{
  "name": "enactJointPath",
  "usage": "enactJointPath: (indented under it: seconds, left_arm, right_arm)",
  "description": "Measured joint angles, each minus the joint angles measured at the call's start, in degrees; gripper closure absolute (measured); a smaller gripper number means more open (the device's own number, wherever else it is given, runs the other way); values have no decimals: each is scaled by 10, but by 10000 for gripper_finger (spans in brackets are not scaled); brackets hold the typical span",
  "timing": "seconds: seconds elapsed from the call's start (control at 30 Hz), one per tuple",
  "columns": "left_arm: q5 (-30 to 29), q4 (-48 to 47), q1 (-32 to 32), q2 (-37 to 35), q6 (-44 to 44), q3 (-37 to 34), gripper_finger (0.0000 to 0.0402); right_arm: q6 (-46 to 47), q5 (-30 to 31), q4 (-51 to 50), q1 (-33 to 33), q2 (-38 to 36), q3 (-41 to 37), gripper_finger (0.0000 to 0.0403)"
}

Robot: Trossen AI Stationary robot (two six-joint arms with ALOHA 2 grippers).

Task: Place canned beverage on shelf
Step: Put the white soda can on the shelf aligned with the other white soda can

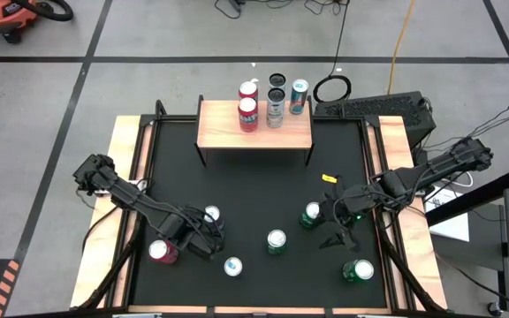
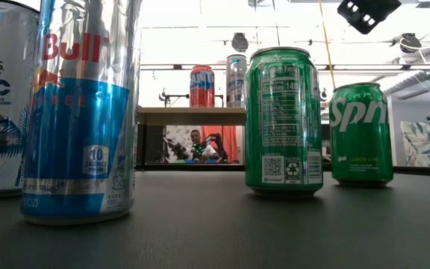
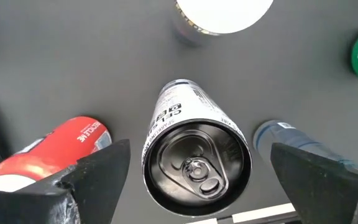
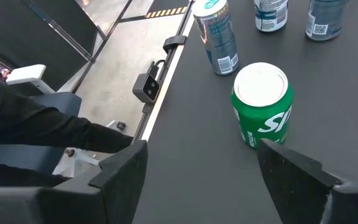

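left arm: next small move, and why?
Probably lower the left gripper straight down, then close. Its fingers stand open on either side of the upright white can, above its top and not yet touching. A red can sits close beside one finger, so a straight descent looks safest. The shelf has bare board left. The right gripper waits open over the table.

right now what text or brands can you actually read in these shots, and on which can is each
"Bull": tall blue and silver can, low view; its first word is cut off.
"10 CALORIES": round badge on that same can.
"Spr": green can, low view, remaining letters turned away.
"S": green can, right wrist view, rest hidden.
Nutrition panel on the nearer green can: too small.
"CEL" and "SPARK": white can, left wrist view; "RECYCLE ME": red can, same view.
Shelf cans: unreadable.
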Motion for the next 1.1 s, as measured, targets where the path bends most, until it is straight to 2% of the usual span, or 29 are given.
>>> enactJointPath:
  seconds: [0.4, 0.6, 1.1]
  left_arm:
    - [2, 3, 7, -3, 26, 13, 13]
    - [23, -4, 18, -3, 68, 9, 13]
    - [13, 12, 26, 7, 71, -3, 13]
  right_arm:
    - [-2, 1, 0, 0, 0, 0, 122]
    - [-20, 30, 0, 0, 0, 0, 122]
    - [-20, 43, 0, 0, 0, 0, 122]
